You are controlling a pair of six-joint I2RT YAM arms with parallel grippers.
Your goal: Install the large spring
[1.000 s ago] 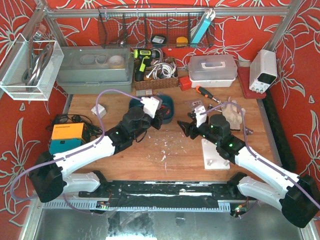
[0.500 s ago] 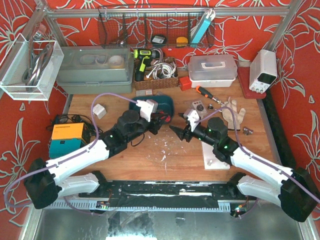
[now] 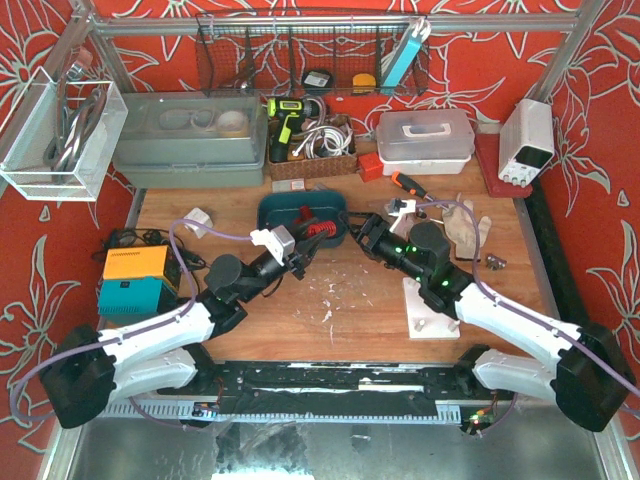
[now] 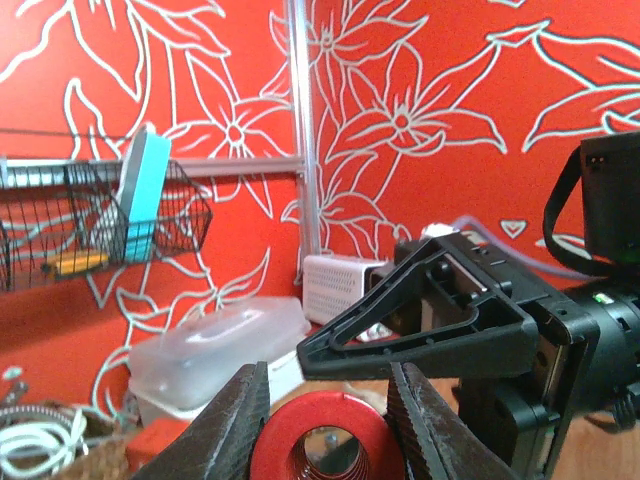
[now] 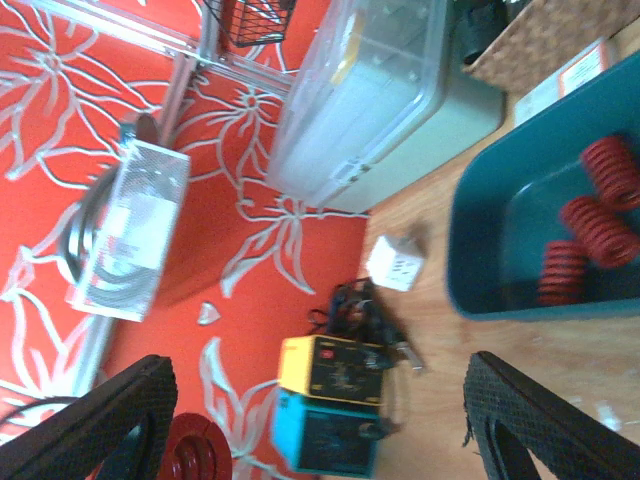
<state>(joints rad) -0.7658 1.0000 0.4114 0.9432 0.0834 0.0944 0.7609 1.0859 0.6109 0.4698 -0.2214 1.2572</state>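
Observation:
My left gripper (image 3: 312, 240) is shut on a large red spring (image 3: 320, 231), held above the table just in front of the teal tray (image 3: 300, 206). In the left wrist view the spring's end (image 4: 325, 445) sits between my left gripper's (image 4: 328, 375) two fingers. My right gripper (image 3: 362, 233) is open, right beside the spring and facing it; one of its black fingers (image 4: 430, 330) crosses just beyond the spring. In the right wrist view my right gripper (image 5: 320, 420) stands wide open, with the spring's end (image 5: 195, 455) by its left finger. The tray (image 5: 500, 230) holds three more red springs (image 5: 590, 225).
A white base plate (image 3: 430, 310) lies under the right arm. A yellow and teal box (image 3: 135, 275) and a white adapter (image 3: 198, 218) sit at the left. A grey bin (image 3: 190, 140), a basket, a white box (image 3: 425, 140) and a screwdriver (image 3: 412, 186) line the back.
The left arm drew back from over the tray with a red spring in its fingers. The right gripper swung toward the tray and now faces the spring.

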